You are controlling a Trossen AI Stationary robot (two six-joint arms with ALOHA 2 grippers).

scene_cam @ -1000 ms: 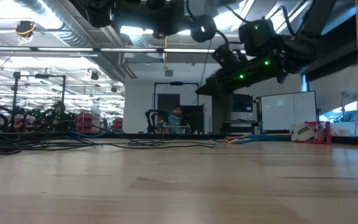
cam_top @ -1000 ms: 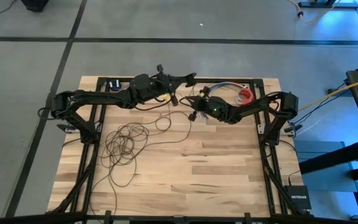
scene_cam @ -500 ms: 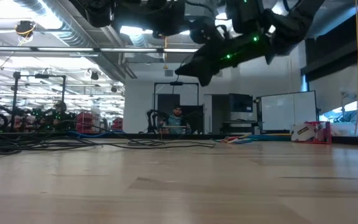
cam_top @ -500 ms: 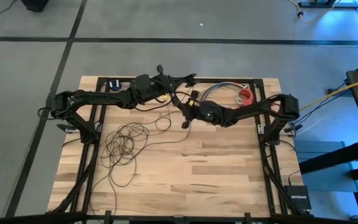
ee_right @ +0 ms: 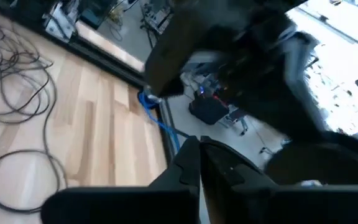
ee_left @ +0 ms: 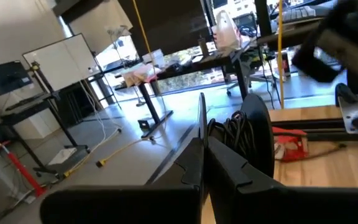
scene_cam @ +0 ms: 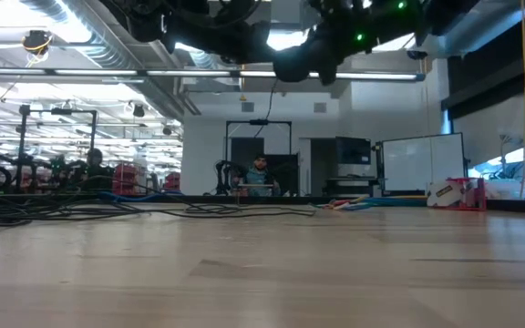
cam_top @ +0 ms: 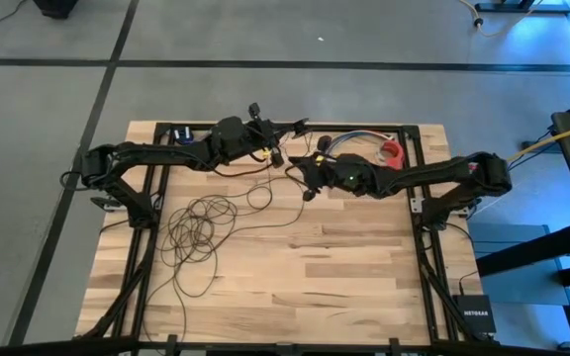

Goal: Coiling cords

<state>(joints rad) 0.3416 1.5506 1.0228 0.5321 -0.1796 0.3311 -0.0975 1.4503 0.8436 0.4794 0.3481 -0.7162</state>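
The cords are one thin dark wire. Its many loops [cam_top: 198,225] lie flat on the table's left half, and they show again in the right wrist view [ee_right: 14,74]. My left gripper [cam_top: 295,127] is shut, high over the table's far middle, holding a black spool with wire turns [ee_left: 232,129] wound on it. Just right of it and nearer, my right gripper [cam_top: 308,193] is also shut and raised, and a single strand [cam_top: 287,220] leads from it down to the loops. My left gripper points level toward the table's right side. Turns of the cords [ee_left: 229,134] lie wound between the discs of the black spool it holds, clear of the table. A slack loop [cam_top: 258,194] hangs below it. Whether wire sits between the fingers is hidden. My right gripper has the cords' strand [cam_top: 303,201] at its fingertips, running down to the loops on the table's left half. The strand [scene_cam: 272,100] drops slack from the fingers to the table. The wire is too thin to show how it lies between the fingers.
A short bundle of multicoloured wires [cam_top: 349,141] and a red and white object [cam_top: 392,151] lie at the far right. A blue object [cam_top: 181,133] sits at the far left. A yellow cable [cam_top: 532,148] runs past the table's right edge. The near half, right of the loops, is bare wood [cam_top: 344,277].
My right gripper has risen well above the table, rolling as it went, and has drawn its strand of the cords up with it. The loops on the table have stayed where they were.
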